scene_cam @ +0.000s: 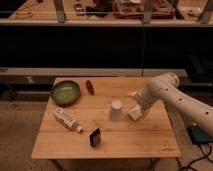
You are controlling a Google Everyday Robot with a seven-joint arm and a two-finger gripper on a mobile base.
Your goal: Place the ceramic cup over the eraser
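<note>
The ceramic cup (116, 110) is a small plain white tapered cup standing upside down near the middle of the wooden table (145, 142). The eraser (94, 137) is a small black block near the table's front edge, left of and in front of the cup. My gripper (133, 111) is at the end of the white arm that comes in from the right. It sits just right of the cup, well above the table.
A green bowl (65, 92) stands at the back left. A small dark red object (89, 86) lies next to it. A white tube with a printed label (67, 120) lies at the left. A dark shelf runs behind the table.
</note>
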